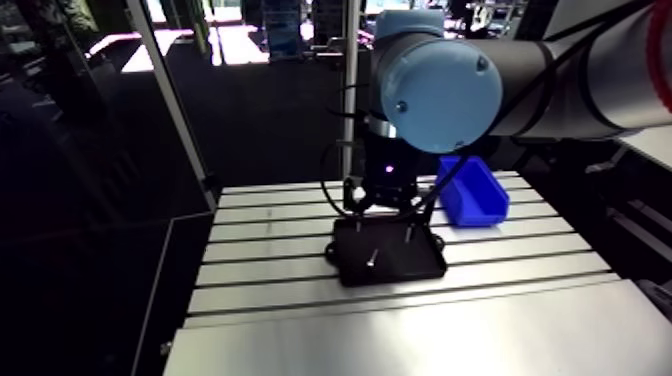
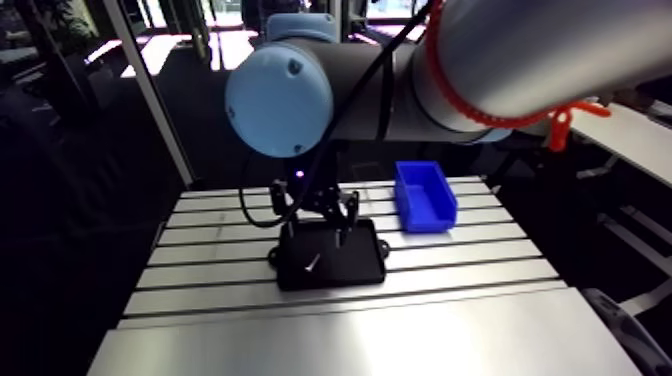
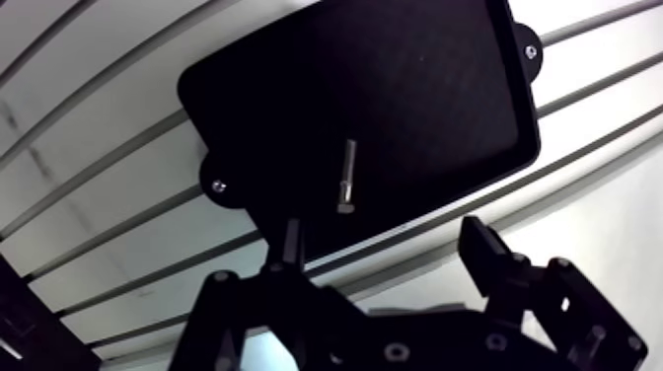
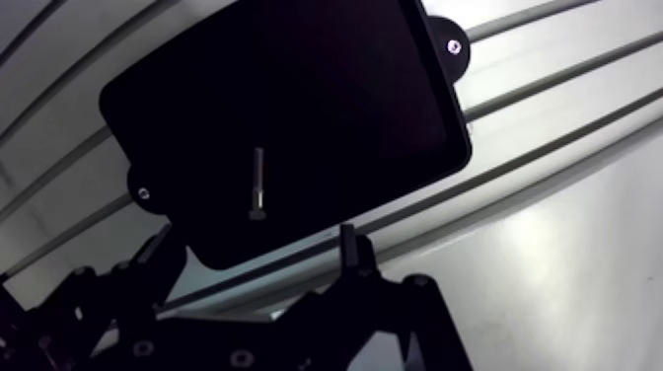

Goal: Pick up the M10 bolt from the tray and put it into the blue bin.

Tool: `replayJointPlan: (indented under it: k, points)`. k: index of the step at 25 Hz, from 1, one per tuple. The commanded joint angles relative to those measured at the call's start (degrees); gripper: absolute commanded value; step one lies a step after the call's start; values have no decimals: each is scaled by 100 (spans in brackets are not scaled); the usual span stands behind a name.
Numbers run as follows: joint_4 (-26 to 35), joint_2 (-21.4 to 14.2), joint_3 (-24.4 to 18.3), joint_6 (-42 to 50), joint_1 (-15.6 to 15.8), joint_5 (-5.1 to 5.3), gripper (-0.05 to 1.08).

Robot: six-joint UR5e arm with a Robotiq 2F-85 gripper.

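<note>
Bolt: you have the bolt (image 3: 345, 178) lying flat on the floor of the tray (image 3: 434, 89), with nothing else in the tray. Its head is toward the gripper and its shank points away.
Gripper: the gripper (image 3: 382, 229) hangs over the tray's edge. Its fingers (image 3: 292, 247) are spread wide with nothing between them. The bolt lies ahead of the fingers, not between them, and touches neither.
Bin: in the arm view the bin (image 1: 475, 210) stands on the table (image 1: 400, 330) beside the tray, apart from it. The part of its inside that you can see holds no bolt.
Done: by my reading, only the approach. The arm is over the tray, and no part of the pick or the drop is finished.
Left: nearly all of it. You need to line up over the bolt, come down, close on it, lift it, carry it across to the bin and let go.
Next move, as I judge it: bring the fingers forward until the shank sits between them, then descend to the tray floor. The shank seems to run roughly across the line between the fingers, so little wrist turn looks needed, but check that before you commit.
Risk: the bolt is thin and lies flat on a dark tray. A shallow descent could close above it, and an off-centre grip could let it roll or pivot out.
</note>
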Motion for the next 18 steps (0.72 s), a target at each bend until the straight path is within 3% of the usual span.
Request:
replayJointPlan:
  k: [1, 18]
  points:
    - [-280, 143, 137, -8, 7, 1, 25]
    - [-544, 416, 199, -8, 7, 1, 31]
